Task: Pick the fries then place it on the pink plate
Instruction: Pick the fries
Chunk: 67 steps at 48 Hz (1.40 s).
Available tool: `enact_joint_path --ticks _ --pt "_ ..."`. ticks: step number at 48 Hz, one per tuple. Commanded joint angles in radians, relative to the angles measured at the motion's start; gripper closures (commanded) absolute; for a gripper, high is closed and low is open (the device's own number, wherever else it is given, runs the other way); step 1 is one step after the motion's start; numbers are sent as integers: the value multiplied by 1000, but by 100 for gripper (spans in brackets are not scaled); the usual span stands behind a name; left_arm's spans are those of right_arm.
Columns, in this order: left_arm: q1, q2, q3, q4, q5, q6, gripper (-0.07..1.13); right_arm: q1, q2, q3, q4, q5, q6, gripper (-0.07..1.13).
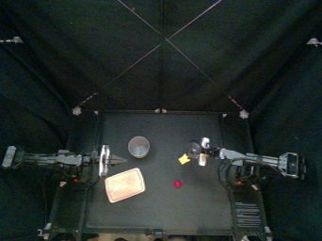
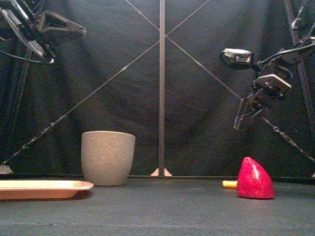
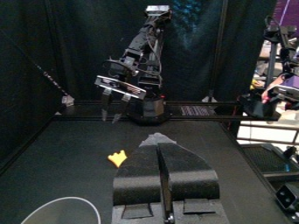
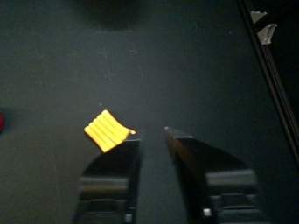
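Note:
The yellow ridged fries (image 4: 107,129) lie flat on the black table, just beside my right gripper (image 4: 153,134). That gripper hangs above the table, open, with nothing between its jaws. From above, the fries (image 1: 184,161) are a small yellow spot right of centre, just left of the right gripper (image 1: 201,150). From the front, the fries (image 2: 229,184) peek out behind a red toy (image 2: 255,179). The pink plate (image 1: 126,185) lies at the front left. My left gripper (image 1: 104,162) rests at the left, shut and empty.
A tall grey cup (image 1: 138,145) stands behind the plate, left of centre. The red toy (image 1: 179,184) sits just in front of the fries. The right gripper (image 2: 252,106) is well above the table.

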Motion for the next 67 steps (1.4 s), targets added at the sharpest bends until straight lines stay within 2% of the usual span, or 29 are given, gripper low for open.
enact_joint_path --ticks 1,7,14,20,27,32,39,53,59,67 --pt "6 5 -14 3 -9 0 104 3 18 -26 20 -12 8 -3" --pt "12 5 -12 3 -9 2 104 17 80 -26 52 -63 -2 0" --pt "26 5 -9 2 -9 0 104 78 184 -38 74 -69 -5 0" --pt "34 5 -3 2 -9 0 104 140 275 -61 156 -41 -9 0" --pt "34 5 0 0 -9 0 104 187 341 -132 262 137 -34 0" --pt "34 5 0 0 -9 0 104 196 342 -181 319 279 -94 0" --pt "34 5 11 0 -9 0 104 186 331 -225 387 350 -218 0" --pt "34 5 31 -3 -11 -3 104 58 410 -270 402 407 -532 0" --pt "34 5 31 -3 -11 -3 104 14 466 -308 403 408 -627 0" --pt "34 5 41 -3 -11 -3 104 -17 526 -362 402 399 -693 0"
